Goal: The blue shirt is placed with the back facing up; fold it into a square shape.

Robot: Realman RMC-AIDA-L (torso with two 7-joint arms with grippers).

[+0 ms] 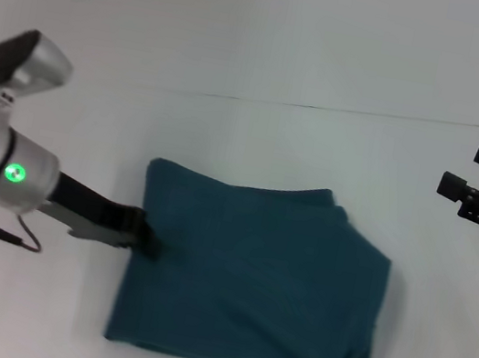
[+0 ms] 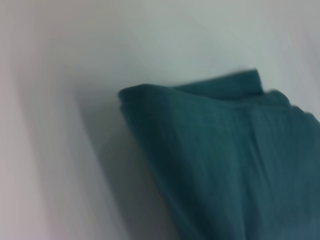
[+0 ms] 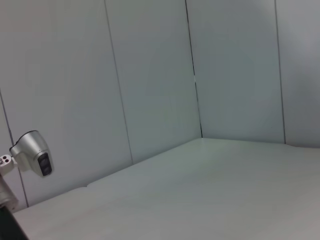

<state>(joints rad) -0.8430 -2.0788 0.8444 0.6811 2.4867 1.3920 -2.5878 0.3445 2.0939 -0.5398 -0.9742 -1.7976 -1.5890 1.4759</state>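
Blue shirt [image 1: 255,275]: lying folded into a rough square on the white counter [image 1: 267,73], plain side up, its edge touching the left tool's tip.
Left tool [image 1: 145,232]: reaching low to the shirt's near side edge; whether it is pinching the cloth or standing apart I cannot tell.
Right tool [image 1: 466,182]: hanging raised, well apart from the shirt, fingers standing wide and holding nothing.

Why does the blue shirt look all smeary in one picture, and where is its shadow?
In the left wrist view the blue shirt is soft and smeared, with a broad grey shadow on the table beside it. The head view shows it sharper, the left gripper at its edge, only a faint shadow there. The right wrist view shows no shirt, just evenly lit walls.
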